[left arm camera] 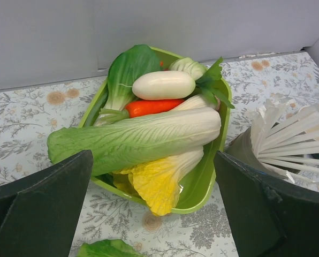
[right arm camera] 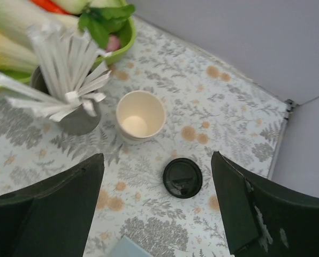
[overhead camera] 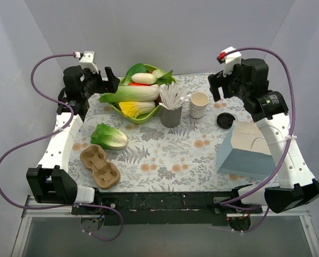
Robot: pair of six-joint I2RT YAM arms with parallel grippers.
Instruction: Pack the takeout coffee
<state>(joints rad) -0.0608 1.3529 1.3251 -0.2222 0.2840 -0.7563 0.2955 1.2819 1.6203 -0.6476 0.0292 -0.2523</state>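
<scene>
The cream-white paper cup (overhead camera: 199, 105) (right arm camera: 140, 115) stands upright and uncovered on the floral cloth, right of the straw cup. Its round black lid (overhead camera: 225, 119) (right arm camera: 182, 178) lies flat on the cloth just to the cup's right. My right gripper (overhead camera: 219, 85) (right arm camera: 158, 201) hangs open above them at the back right; in its wrist view the lid sits between the two fingers and the cup a little beyond. My left gripper (overhead camera: 109, 81) (left arm camera: 151, 206) is open at the back left, pointed at the green bowl, with nothing between its fingers.
A grey metal cup of white straws (overhead camera: 171, 107) stands left of the paper cup. A green bowl of vegetables (overhead camera: 137, 94) sits at the back. A loose cabbage (overhead camera: 109, 136) and a brown cardboard cup carrier (overhead camera: 99, 166) lie front left. A blue-grey paper bag (overhead camera: 246, 150) stands front right.
</scene>
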